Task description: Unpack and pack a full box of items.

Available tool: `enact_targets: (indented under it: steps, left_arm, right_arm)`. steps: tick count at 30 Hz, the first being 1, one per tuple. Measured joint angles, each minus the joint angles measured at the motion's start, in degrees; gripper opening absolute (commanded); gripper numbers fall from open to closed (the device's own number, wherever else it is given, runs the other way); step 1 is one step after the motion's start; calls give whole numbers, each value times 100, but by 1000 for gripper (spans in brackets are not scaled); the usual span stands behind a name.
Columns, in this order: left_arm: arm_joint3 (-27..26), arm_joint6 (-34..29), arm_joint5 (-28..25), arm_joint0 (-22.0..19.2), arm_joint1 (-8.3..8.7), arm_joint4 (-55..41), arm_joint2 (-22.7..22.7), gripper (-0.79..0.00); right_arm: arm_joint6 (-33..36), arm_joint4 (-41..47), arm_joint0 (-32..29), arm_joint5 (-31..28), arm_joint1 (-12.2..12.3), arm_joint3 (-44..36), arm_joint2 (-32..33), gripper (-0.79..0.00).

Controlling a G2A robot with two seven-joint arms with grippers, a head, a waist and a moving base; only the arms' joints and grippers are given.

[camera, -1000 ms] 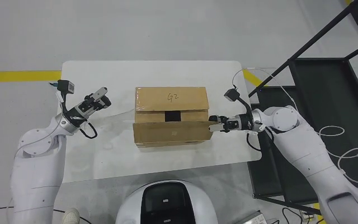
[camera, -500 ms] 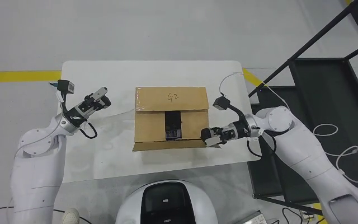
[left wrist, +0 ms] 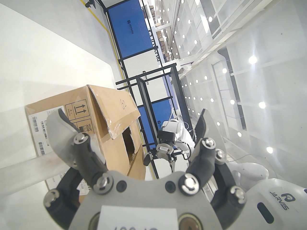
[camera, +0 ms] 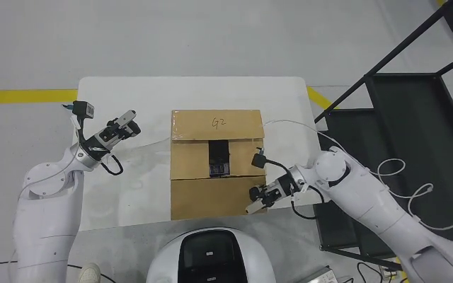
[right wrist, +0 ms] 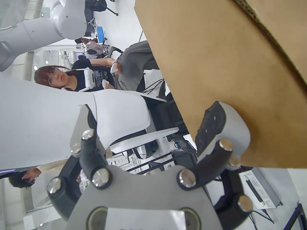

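My white table (camera: 141, 191) stands on a pale grey floor (camera: 212, 35) crossed by a yellow line (camera: 35, 95). To my right is a black metal rack (camera: 403, 106). Beyond it stand blue panels (left wrist: 129, 32) under rows of round ceiling lights (left wrist: 252, 60).

Narrow opening (camera: 219, 160) between the box (camera: 216, 124) flaps, near flap (camera: 211, 199) outspread over the table (camera: 127, 201) front.

the left pincer (left wrist: 129, 119) hangs over the table (left wrist: 48, 48) with its fingers spread wide. ahead of its tips stands the box (left wrist: 79, 111), labels on the wall facing the pincer, top flaps parted around a dark gap. beyond the box, farther off, is the right pincer (left wrist: 163, 150).
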Motion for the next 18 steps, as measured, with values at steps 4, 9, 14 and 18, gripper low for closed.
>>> enact_targets:
  steps: [4, 9, 14, 18]
  left_arm:
    - [0, 0, 0, 0, 0, 0, 0, 0]
    - [0, 0, 0, 0, 0, 0, 0, 0]
    - [0, 0, 0, 0, 0, 0, 0, 0]
    - [0, 0, 0, 0, 0, 0, 0, 0]
  right_arm:
    - [-374, -376, 5, -13, -82, 20, -182, 0]
    - [-773, -872, -12, 173, -162, 22, -361, 0]
    - [-1070, -1223, -39, 342, -202, -18, -414, 0]
    - [-1296, -1441, -107, 451, -197, -56, -357, 0]
